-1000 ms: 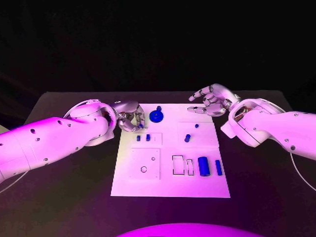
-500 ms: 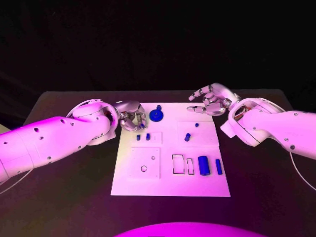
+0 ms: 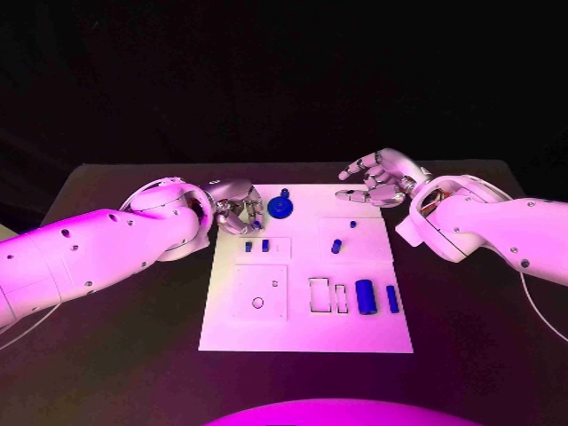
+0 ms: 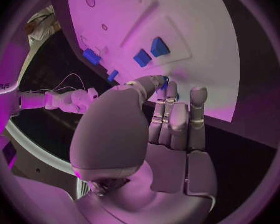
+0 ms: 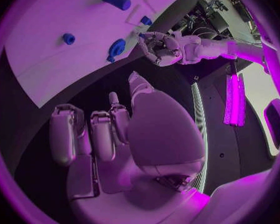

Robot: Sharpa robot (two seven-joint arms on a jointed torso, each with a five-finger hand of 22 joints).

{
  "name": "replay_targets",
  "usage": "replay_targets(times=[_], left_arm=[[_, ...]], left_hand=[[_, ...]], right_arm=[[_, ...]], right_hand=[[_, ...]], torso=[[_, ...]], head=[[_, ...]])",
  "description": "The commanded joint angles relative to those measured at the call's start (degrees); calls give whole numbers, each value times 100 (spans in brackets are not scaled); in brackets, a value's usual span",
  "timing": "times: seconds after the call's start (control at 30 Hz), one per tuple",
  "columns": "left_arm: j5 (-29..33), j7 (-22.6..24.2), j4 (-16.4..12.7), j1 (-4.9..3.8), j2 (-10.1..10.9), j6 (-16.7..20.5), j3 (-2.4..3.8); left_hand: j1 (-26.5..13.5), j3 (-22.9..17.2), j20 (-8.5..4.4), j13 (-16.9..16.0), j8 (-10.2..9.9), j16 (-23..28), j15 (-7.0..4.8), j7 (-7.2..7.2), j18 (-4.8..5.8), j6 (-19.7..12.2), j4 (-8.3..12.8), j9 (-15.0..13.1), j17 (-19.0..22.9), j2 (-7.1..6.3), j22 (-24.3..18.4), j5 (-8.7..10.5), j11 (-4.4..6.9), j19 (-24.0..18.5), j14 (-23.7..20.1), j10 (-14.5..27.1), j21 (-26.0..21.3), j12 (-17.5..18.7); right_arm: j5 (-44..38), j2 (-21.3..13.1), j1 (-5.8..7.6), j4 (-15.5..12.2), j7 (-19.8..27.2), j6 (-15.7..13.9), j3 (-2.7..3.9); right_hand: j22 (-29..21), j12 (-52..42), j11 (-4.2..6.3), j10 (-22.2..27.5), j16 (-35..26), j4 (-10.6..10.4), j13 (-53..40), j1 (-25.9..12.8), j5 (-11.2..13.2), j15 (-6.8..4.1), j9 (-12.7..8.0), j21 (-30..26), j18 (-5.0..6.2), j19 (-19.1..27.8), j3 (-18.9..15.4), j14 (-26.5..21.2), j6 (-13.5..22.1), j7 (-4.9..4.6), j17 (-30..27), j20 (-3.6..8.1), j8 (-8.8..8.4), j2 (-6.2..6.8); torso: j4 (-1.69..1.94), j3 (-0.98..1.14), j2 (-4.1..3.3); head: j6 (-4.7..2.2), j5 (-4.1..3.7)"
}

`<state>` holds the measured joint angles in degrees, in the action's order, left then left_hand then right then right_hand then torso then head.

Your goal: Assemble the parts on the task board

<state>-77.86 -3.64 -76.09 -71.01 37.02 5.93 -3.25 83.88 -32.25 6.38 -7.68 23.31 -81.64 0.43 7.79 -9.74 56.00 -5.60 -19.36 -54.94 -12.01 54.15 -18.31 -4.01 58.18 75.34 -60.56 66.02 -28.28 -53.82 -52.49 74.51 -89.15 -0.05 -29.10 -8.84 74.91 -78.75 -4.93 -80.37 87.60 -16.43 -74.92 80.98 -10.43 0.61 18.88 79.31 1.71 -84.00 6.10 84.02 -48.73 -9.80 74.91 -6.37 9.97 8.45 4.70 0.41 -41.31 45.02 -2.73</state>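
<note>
Robot lab: black table [image 3: 130, 355], dark backdrop, white task board [image 3: 306, 333].

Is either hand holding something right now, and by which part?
The left hand pinches a small blue part between its thumb and fingertips; which part it grips cannot be told. The right hand holds nothing.

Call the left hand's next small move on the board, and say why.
Probably open the fingers and release the small blue part where it is. The left hand sits at the board's far left edge with that part pinched at its fingertips, and is holding still, so it seems about to let go. The right hand hangs open off the far right corner, out of the way.
</note>
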Motion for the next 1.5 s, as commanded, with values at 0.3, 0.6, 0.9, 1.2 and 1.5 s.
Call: replay_targets(times=[0.3,0.6,0.9,1.2,1.5], left_arm=[[41,12,5,-1,-23,-2,5],[35,9,50,-1,-53,-35,4],[29,10,139,18,-138,-111,-1],[30,21,168,44,-181,-130,-3],[31,6,176,48,-191,-230,-4]], left_hand=[[-20,-14,-4,-5,7,-14,-6,1,60,62,42,-43,24,9,1,17,-6,35,45,-52,23,25],[-18,-14,-5,-8,4,-18,-7,1,61,67,51,-47,7,10,6,18,-5,41,53,-60,26,30],[-19,-14,-6,-9,-1,-11,-7,1,56,65,57,-49,37,8,-12,19,-6,26,41,-61,13,36],[-24,-11,-6,-10,-9,-10,-5,3,56,60,61,-52,36,7,-15,23,-8,24,39,-60,11,46],[-25,-9,-6,-15,-12,-18,-6,2,61,64,68,-56,6,8,-1,28,-6,36,51,-71,20,46]], right_arm=[[-57,1,-3,-6,70,20,0],[-58,1,-3,-6,70,20,0],[-58,3,-3,-8,75,22,0],[-58,2,-4,-9,79,20,0],[-58,2,-4,-8,80,19,0]], right_hand=[[903,-13,18,4,-24,-3,-293,25,7,-19,-5,-16,82,-100,27,441,20,12,855,3,35,-52],[903,-13,18,4,-24,-3,-293,25,7,-19,-5,-16,82,-100,27,441,20,12,855,3,35,-52],[903,-13,18,4,-24,-3,-293,25,7,-19,-5,-16,82,-100,27,441,20,12,855,3,35,-52],[903,-13,18,4,-24,-3,-293,25,7,-19,-5,-16,82,-100,27,441,20,12,855,3,35,-52],[903,-13,18,4,-24,-3,-293,25,7,-19,-5,-16,82,-100,27,441,20,12,855,3,35,-52]], torso=[[3,-5,1],[6,-3,-1],[-1,-6,-4],[2,-3,-4],[5,-2,3]], head=[[-13,-2],[-10,-9],[-7,-15],[5,-23],[13,-23]])
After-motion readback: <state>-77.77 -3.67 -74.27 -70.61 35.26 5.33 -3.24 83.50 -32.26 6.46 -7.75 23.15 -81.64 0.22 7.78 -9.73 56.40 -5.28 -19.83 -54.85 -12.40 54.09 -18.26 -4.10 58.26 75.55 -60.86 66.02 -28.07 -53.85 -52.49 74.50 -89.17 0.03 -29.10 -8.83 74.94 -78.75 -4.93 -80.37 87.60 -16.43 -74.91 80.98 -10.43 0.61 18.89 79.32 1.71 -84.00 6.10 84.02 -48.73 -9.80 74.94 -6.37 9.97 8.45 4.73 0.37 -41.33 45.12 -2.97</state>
